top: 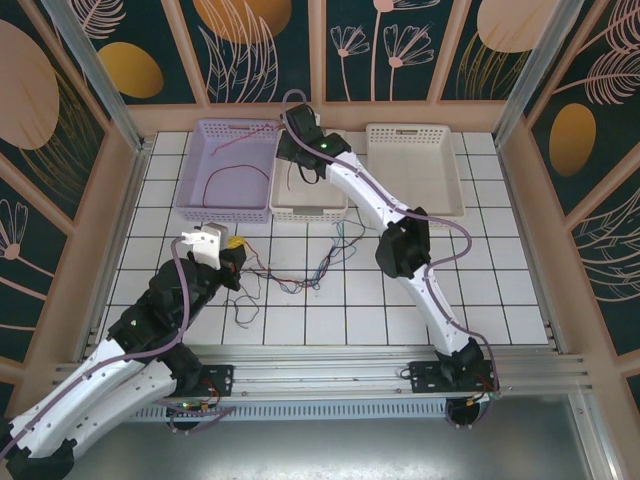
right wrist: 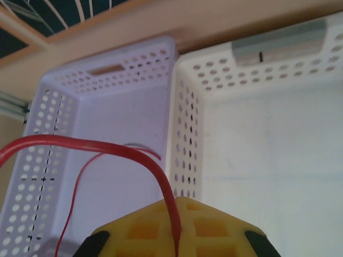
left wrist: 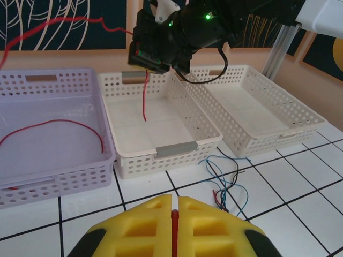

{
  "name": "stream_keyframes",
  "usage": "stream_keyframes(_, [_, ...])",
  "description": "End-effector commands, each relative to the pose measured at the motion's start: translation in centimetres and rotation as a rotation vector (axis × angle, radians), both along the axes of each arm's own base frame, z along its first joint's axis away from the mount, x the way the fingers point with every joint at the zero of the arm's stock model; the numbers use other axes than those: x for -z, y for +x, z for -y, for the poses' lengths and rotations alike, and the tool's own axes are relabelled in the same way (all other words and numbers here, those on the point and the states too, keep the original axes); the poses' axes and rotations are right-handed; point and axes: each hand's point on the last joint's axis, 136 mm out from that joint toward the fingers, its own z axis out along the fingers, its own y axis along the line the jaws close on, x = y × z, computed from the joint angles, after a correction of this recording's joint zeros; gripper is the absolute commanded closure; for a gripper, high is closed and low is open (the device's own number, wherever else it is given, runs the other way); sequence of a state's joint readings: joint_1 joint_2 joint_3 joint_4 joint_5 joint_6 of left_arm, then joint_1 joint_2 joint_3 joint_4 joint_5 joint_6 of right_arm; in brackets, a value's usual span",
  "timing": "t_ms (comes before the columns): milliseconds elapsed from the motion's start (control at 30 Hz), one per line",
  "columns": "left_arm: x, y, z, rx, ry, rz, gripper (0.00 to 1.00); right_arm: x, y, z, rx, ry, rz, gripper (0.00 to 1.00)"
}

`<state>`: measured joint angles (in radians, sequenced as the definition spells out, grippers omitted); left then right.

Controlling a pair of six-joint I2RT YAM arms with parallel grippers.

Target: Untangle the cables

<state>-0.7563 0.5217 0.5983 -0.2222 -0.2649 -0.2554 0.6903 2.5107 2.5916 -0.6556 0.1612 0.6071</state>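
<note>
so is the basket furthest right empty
Empty: the right basket has a bare bottom, nothing lying in it.

Overhead camera looks down from behind; both wrist cameras closely face the lilac basket (left wrist: 53,179) and white basket (left wrist: 140,163).

The lilac basket (left wrist: 53,176) and white basket (left wrist: 139,160) are matt perforated plastic; the tabletop (left wrist: 300,203) glossy tile; the red cable (left wrist: 144,101) smooth, perhaps rubber-coated.

Three baskets (top: 415,170) (one lilac, two white), two arms (top: 370,205), and one tangle of cables (top: 303,282), strands too fine to count.
</note>
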Motion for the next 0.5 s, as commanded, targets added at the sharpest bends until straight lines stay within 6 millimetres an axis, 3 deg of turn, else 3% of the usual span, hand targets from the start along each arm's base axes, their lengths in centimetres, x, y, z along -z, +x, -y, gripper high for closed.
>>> stream_keyframes(0, [-0.8, 0.1, 0.2, 0.010, -0.034, 0.024, 1.00, -1.7, -0.5, -3.6, -0.122, 0.103, 0.056, 1.00])
stream_keyframes(267, [-0.8, 0.1, 0.0, 0.008, -0.042, 0.026, 1.00, -2.7, -1.3, -8.5, -0.245, 0.236, 0.122, 1.00])
stream_keyframes(467, [-0.8, 0.1, -0.1, 0.003, -0.042, 0.026, 1.00, -1.7, -2.2, -11.1, -0.321, 0.276, 0.142, 1.00])
